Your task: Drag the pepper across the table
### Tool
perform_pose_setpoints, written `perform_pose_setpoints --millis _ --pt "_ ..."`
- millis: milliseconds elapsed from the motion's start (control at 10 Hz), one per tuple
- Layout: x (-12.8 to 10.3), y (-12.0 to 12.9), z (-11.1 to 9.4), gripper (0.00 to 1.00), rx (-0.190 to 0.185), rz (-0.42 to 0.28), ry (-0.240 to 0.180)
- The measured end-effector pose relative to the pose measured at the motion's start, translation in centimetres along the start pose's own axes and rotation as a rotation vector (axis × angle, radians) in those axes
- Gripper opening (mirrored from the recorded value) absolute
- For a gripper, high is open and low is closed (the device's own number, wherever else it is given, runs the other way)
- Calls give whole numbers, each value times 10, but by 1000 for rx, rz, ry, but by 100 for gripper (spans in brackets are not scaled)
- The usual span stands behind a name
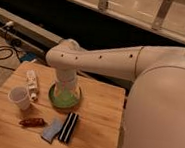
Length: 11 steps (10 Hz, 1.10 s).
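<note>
The pepper (32, 121) is a small dark red-brown chili lying flat on the light wooden table (101, 120), near its front left. My gripper (64, 96) hangs at the end of the white arm over the middle of the table, seen from above with a green bowl beneath it. It is behind and to the right of the pepper, apart from it.
A white cup (19, 97) stands just behind the pepper. A white packet (32, 83) lies behind the cup. A blue sponge (53, 130) and a black-and-white striped block (68, 127) lie right of the pepper. Cables (2, 55) lie on the floor at the left.
</note>
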<state>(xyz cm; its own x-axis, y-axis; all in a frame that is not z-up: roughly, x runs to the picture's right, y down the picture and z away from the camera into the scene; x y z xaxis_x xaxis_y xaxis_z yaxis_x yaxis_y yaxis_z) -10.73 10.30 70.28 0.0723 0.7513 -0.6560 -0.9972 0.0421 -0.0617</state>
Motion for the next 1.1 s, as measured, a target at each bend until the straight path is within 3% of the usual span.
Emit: perform_pose_setpoints --millis 600,700,800,1100 --pt "0 0 0 65 2 -2 -3" --pt "0 1 -2 65 9 -28 -10" --pt "1 7 -3 65 7 -88 -17" --pt "12 34 -12 65 33 -463 -40"
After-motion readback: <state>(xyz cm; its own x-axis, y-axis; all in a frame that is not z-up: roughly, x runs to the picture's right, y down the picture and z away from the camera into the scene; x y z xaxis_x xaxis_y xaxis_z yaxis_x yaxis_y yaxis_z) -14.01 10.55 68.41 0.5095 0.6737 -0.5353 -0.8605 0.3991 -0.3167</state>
